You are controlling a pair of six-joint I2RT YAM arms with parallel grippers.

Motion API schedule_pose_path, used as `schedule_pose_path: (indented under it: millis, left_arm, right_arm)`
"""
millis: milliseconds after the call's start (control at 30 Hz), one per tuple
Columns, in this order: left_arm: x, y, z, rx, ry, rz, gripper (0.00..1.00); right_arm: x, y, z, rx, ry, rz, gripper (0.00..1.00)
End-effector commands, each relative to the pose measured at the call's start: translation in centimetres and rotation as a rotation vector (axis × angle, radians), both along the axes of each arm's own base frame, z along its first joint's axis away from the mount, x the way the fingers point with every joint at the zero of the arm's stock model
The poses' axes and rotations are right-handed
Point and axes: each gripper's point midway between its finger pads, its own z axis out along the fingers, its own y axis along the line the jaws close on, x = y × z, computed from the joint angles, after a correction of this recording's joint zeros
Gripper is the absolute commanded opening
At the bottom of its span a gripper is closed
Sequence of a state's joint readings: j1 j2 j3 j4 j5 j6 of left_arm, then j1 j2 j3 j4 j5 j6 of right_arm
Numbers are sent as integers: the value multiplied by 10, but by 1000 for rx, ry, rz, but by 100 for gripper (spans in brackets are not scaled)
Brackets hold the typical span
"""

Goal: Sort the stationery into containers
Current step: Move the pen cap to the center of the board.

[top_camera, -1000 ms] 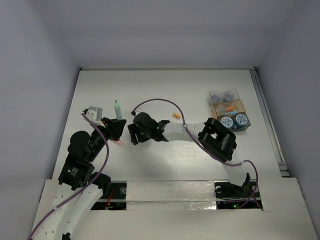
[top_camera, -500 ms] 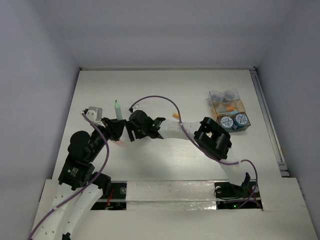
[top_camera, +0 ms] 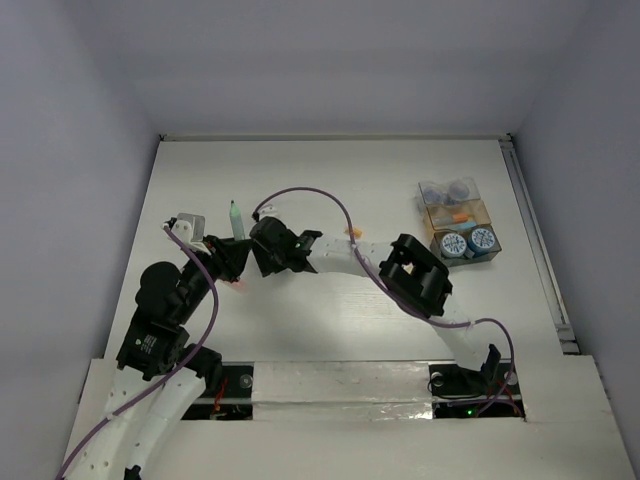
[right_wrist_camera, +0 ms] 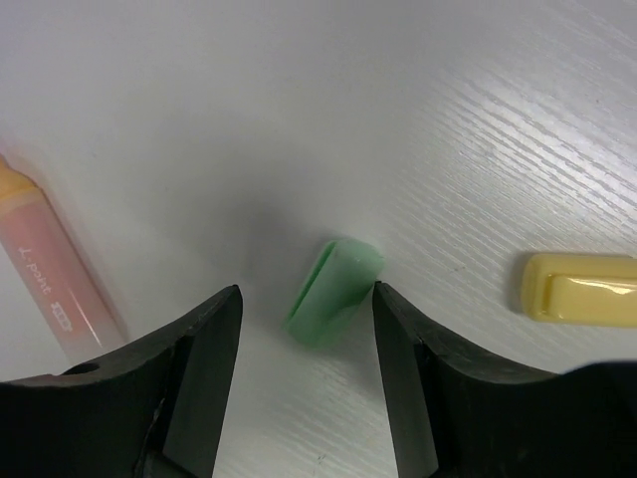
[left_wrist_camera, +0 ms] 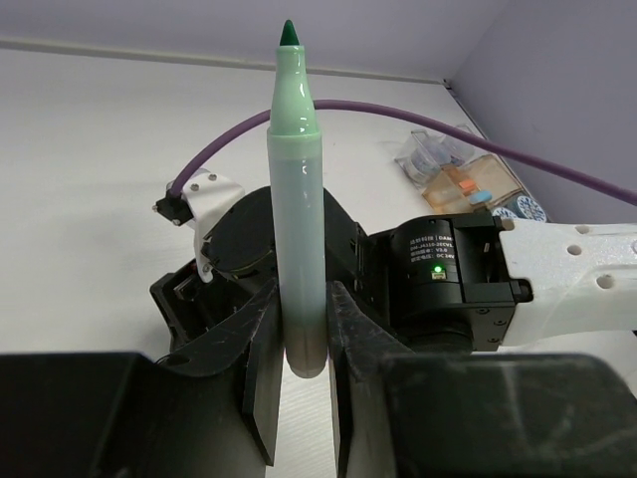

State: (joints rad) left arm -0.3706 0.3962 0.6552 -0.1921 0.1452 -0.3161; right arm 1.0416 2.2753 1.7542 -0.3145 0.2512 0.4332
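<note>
- Left gripper (left_wrist_camera: 299,339) clamped on green pen (left_wrist_camera: 296,199), upright between fingers.
- Right gripper (right_wrist_camera: 307,334) wide open, green cap (right_wrist_camera: 334,291) between fingers, ungrasped.
- Next, likely: lower, close on it.

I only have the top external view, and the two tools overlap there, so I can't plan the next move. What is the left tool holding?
Observer: The left wrist view shows the left tool shut on a green marker, uncapped, its tip pointing away from the tool.
Operator: And what is under the right tool?
Observer: The right wrist view shows the right tool open, with a green cap lying on the table between its fingers.
Operator: Anything else close by?
Observer: A yellow cap lies on one side of the green one, an orange pen on the other.
</note>
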Motion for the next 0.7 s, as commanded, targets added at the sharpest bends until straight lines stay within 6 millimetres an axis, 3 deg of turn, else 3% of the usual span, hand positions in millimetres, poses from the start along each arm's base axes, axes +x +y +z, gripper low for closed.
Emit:
schedule_pose_path:
  millis: [0,200,233,333,367,433,467,533,667]
  left_arm:
    - [-1,1,20,-23,-59,-1,0]
    - [-1,0,21,-22,-61,-3,0]
    - [-1,0,20,-22,-60,-3,0]
    - [0,0,20,-20,-61,-3,0]
    - [0,0,20,-20,-59,-4,0]
    - [0,0,20,-20,-59,-6,0]
    - [0,0,20,-20,-59,-6,0]
    - [0,0,20,-20,-59,-6,0]
    - [0,-1,19,-19,-56,-7,0]
  right_arm:
    - [4,-13,-19,-109,1,-3,58]
    - [5,-17,-21,-139,5,-5,59]
    - [3,-20,-24,-140,9,-9,66]
    - [1,-12,-4,-20,31,10,75]
    - [-3,-21,-12,-4,64,2,76]
    - [0,-14,11,132,80,28,76]
    - [-5,-22,2,147,117,19,76]
    - [-7,-16,18,254,138,52,76]
    - [-9,-22,10,290,183,48,69]
